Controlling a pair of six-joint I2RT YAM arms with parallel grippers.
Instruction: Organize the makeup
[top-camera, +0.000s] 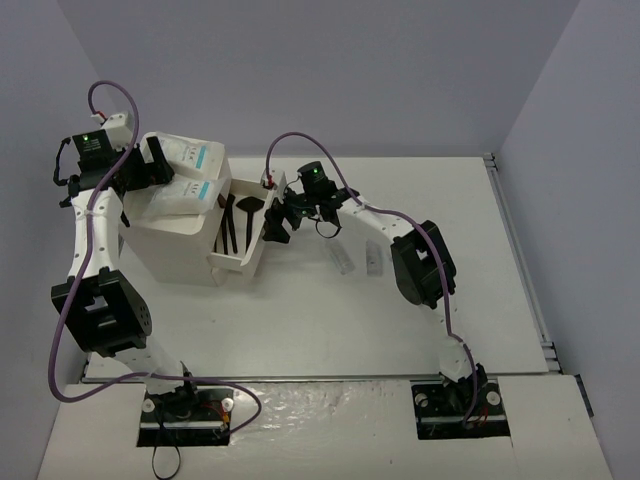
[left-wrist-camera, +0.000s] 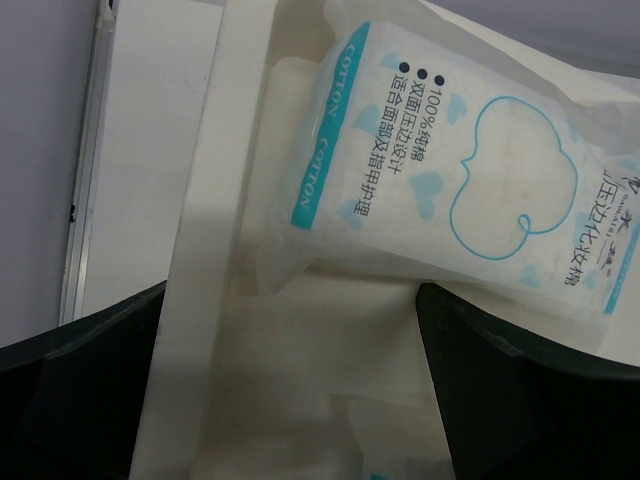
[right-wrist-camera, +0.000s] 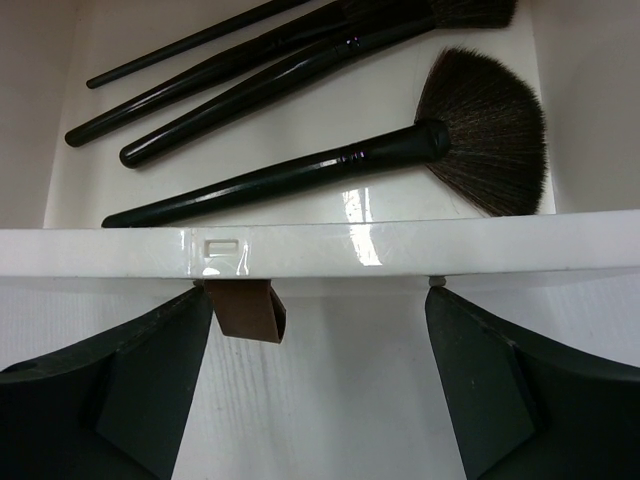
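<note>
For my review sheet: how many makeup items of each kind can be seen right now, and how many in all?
White cotton packets: 2
Black brushes: 4
Clear tubes: 2
Total: 8

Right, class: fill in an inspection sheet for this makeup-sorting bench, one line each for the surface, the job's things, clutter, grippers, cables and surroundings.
Surface: white table, with a white organizer box at its left.
Job's things: two cotton packets on top of the box; black brushes lying in its open drawer; two clear tubes loose on the table.
Clutter: nothing seen.
Grippers: left gripper open above the packets; right gripper open at the drawer's front edge, holding nothing.
Cables: purple cables loop along both arms.
Surroundings: grey walls; metal rail along the table's right edge.
</note>
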